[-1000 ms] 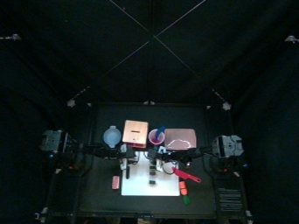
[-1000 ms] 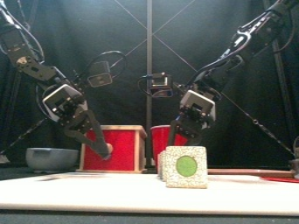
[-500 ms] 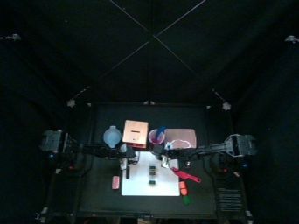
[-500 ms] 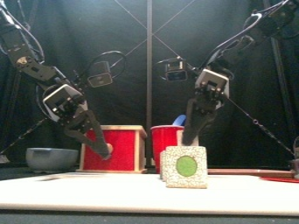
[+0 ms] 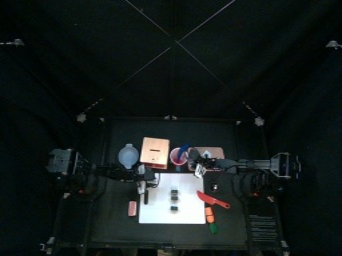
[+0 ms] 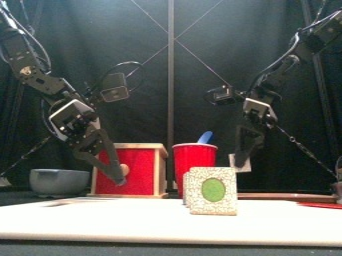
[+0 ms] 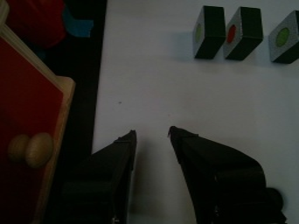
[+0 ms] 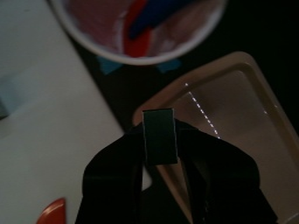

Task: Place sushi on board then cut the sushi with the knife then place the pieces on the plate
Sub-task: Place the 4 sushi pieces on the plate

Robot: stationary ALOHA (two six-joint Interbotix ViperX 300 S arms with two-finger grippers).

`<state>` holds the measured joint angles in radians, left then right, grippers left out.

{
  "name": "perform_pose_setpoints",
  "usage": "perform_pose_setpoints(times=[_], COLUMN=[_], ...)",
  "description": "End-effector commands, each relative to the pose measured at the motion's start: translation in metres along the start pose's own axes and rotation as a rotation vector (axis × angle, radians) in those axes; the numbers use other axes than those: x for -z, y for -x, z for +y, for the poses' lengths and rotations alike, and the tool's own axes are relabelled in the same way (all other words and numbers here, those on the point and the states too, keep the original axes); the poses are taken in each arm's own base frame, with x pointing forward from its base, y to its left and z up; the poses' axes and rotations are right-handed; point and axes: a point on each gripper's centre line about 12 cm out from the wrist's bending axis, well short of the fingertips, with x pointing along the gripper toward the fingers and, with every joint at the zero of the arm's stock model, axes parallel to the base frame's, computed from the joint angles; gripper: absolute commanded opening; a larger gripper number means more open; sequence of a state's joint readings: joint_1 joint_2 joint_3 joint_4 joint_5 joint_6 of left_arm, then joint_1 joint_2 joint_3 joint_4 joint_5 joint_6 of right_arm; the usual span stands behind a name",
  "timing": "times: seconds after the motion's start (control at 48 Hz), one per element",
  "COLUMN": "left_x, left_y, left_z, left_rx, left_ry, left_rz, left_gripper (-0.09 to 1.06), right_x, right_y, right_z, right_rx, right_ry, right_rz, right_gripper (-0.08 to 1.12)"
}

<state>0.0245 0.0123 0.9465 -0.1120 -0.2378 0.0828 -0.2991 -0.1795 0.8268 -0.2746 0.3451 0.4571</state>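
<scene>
- The right gripper (image 8: 159, 150) is clamped on one sushi piece (image 8: 158, 131). It pinches the block's two flat sides so the block hangs upright between the jaws, a hold that, I judge, lets it be set down on its base without tipping.
- That piece hangs over a corner of the pink tray (image 8: 239, 96), and the front view shows the gripper raised well off the table. The carry looks close to its end, and the set-down is not yet done.
- Three more pieces (image 7: 243, 33) stand on the white board (image 7: 176, 96) in a short row, close together with slim gaps between them. They look cut apart and ready to be fetched one by one.
- The left gripper (image 7: 153, 140) hovers above a bare part of the board, jaws spread and nothing between them. It hangs near the wooden box (image 7: 30, 96) and clear of the row — probably so it doesn't crowd the other arm's path.
- A long red thing (image 5: 210, 204) lies at the board's right edge, in neither gripper. I can't tell whether it is the knife or a toy food, but it lies off to the side of the row.
- The red cup (image 8: 135, 26) stands just beside the tray with a blue handle poking out, so the lowering move calls for staying off its rim.
- Main risk: the piece is narrow — let go too high, or on the tray's raised lip, it could topple.
</scene>
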Motion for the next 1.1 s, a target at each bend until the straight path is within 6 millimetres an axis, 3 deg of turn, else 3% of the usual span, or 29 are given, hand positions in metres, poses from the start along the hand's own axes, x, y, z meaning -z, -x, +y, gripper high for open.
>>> perform_pose_setpoints(times=[0.021,0.271,0.417,0.542,0.75,0.938,1.104], left_x=[-0.010,-0.011,-0.011,-0.011,-0.011,-0.012,-0.011], left_y=[0.000,-0.001,-0.001,-0.001,-0.001,-0.001,-0.001], left_z=[0.002,0.002,0.002,0.002,0.003,0.003,0.003], left_rx=[-0.005,-0.006,-0.006,-0.006,-0.008,-0.008,-0.008], left_ry=[0.006,0.007,0.009,0.009,0.009,0.011,0.011], left_rz=[-0.029,-0.031,-0.031,-0.031,-0.031,-0.032,-0.031], left_gripper=[0.76,0.76,0.76,0.76,0.76,0.76,0.76], right_x=[-0.004,0.002,0.006,0.009,0.001,-0.010,-0.021], right_y=[-0.002,-0.025,-0.036,-0.038,-0.025,0.001,0.028], right_z=[-0.019,-0.040,-0.042,-0.042,-0.042,-0.041,-0.012], right_rx=[0.024,0.043,0.042,0.042,0.040,0.047,-0.020], right_ry=[-0.058,-0.127,-0.163,-0.176,-0.176,-0.159,-0.104], right_rz=[-0.024,-0.017,0.010,0.019,-0.014,-0.049,-0.122], right_gripper=[0.57,0.58,0.58,0.66,0.82,0.83,0.83])
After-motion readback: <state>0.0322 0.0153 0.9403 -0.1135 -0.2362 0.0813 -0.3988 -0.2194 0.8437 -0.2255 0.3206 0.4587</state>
